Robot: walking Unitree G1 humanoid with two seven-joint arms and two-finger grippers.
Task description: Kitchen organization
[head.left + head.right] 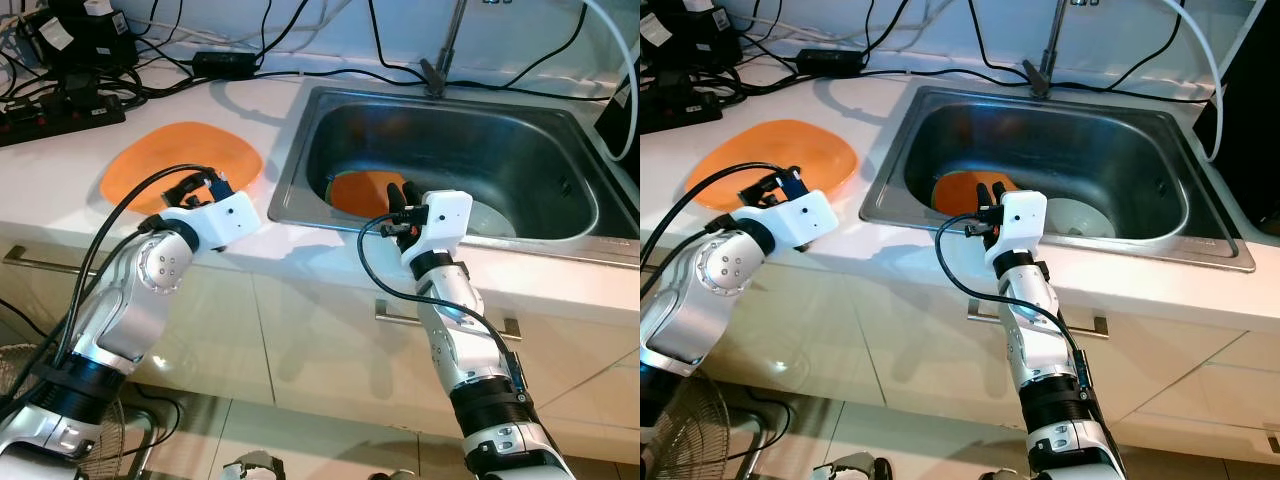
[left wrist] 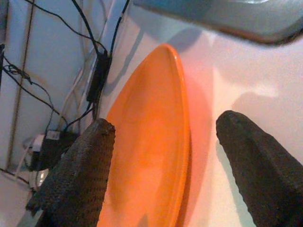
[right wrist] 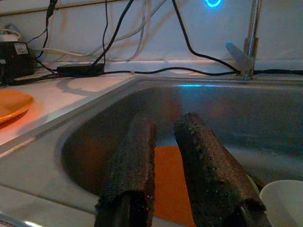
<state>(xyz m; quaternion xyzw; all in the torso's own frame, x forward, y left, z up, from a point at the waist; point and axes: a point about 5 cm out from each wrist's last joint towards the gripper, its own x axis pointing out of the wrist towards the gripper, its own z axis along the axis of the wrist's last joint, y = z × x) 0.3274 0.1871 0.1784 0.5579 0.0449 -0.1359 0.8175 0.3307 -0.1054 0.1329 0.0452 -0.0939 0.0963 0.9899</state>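
Sink [image 1: 560, 232] holds an orange plate [image 1: 358, 192] beside a white bowl [image 1: 492, 218]. Right gripper [image 1: 401, 198] hangs over the sink's front rim above that plate, fingers nearly together, holding nothing. Left gripper [image 2: 165, 165] is spread wide and empty at the near edge of a second orange plate [image 1: 180, 160] on the counter [image 1: 60, 190]. No writing is legible.
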